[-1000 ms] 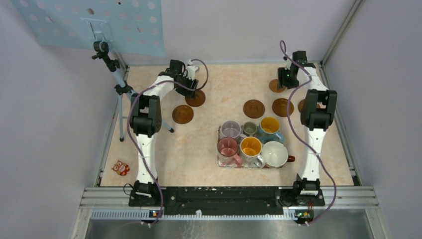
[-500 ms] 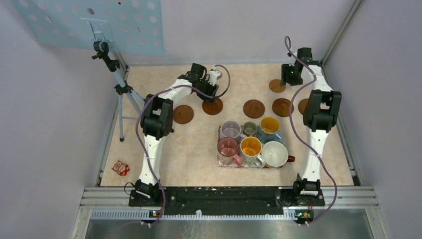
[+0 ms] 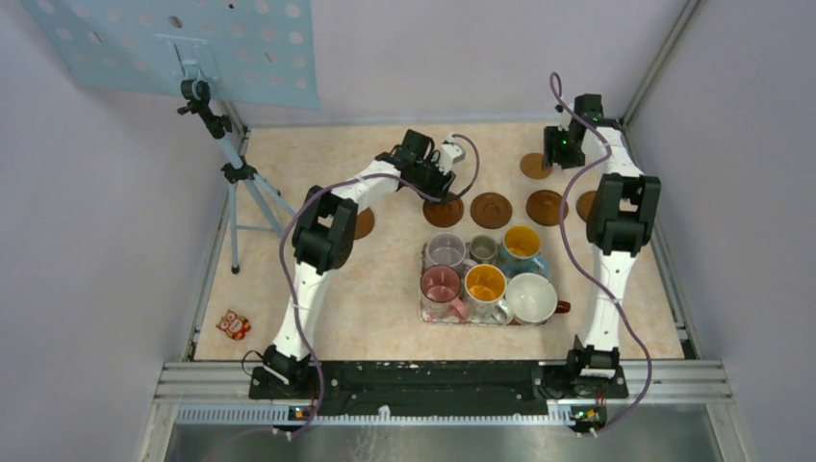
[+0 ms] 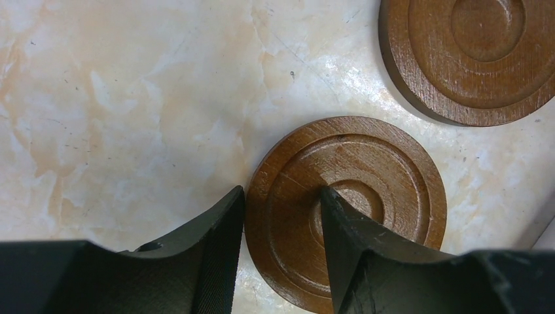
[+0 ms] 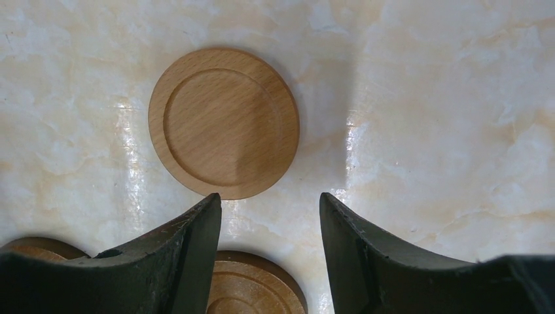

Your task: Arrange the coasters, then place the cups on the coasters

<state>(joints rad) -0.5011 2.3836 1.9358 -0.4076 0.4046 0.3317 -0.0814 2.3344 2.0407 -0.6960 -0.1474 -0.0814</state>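
Note:
My left gripper [image 3: 441, 192] [image 4: 281, 191] is shut on a dark brown coaster [image 3: 444, 211] [image 4: 347, 209]: one finger is against its outer edge, the other in its centre recess. That coaster lies just left of another coaster [image 3: 491, 209] [image 4: 471, 55]. More coasters [image 3: 546, 206] sit further right, and one [image 3: 362, 223] is half hidden under the left arm. My right gripper [image 3: 555, 159] [image 5: 269, 196] hangs open at the back right, with a pale coaster [image 3: 535, 165] [image 5: 224, 123] ahead of its tips. Several cups [image 3: 484, 284] stand packed on the tray [image 3: 423, 260].
A camera tripod [image 3: 231, 164] stands at the table's left edge under a blue perforated panel [image 3: 173, 43]. A small orange toy [image 3: 233, 324] lies at the front left. Grey walls close in the back and right sides.
My left arm has swung right across the back of the table, taking the dark coaster from the back left to beside the middle coaster. The right gripper barely moved.

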